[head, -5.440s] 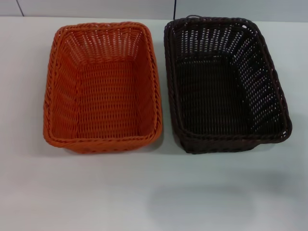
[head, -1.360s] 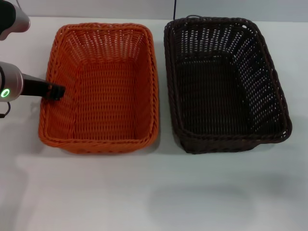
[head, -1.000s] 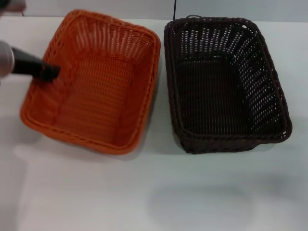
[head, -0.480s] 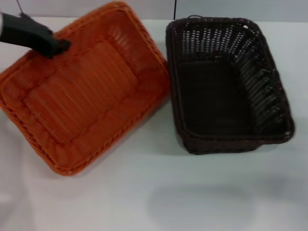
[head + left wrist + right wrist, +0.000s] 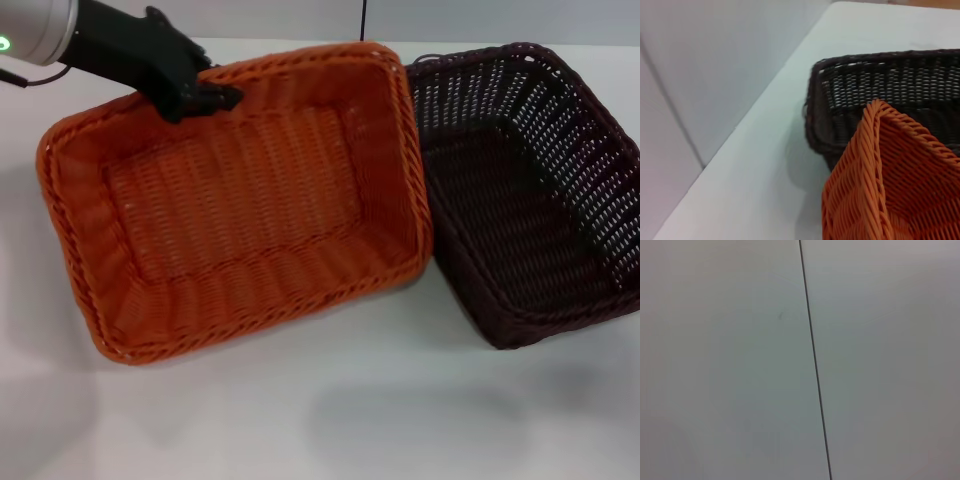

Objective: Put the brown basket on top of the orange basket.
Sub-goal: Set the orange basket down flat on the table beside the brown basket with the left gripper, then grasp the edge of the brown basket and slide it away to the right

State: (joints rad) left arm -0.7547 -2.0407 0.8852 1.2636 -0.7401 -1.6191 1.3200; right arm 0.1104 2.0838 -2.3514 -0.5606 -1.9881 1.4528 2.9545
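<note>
My left gripper is shut on the far rim of the orange basket and holds it lifted and tilted, its right end over the left rim of the brown basket. The brown basket stands on the table at the right, turned askew. In the left wrist view the orange basket's corner sits in front of the brown basket's end wall. The right gripper is out of view.
The white table stretches in front of both baskets. A pale wall with a dark vertical seam fills the right wrist view. The table's far edge meets a wall.
My left gripper has carried the orange basket up and to the right, onto the brown basket's left rim. The brown basket has been pushed right and turned.
</note>
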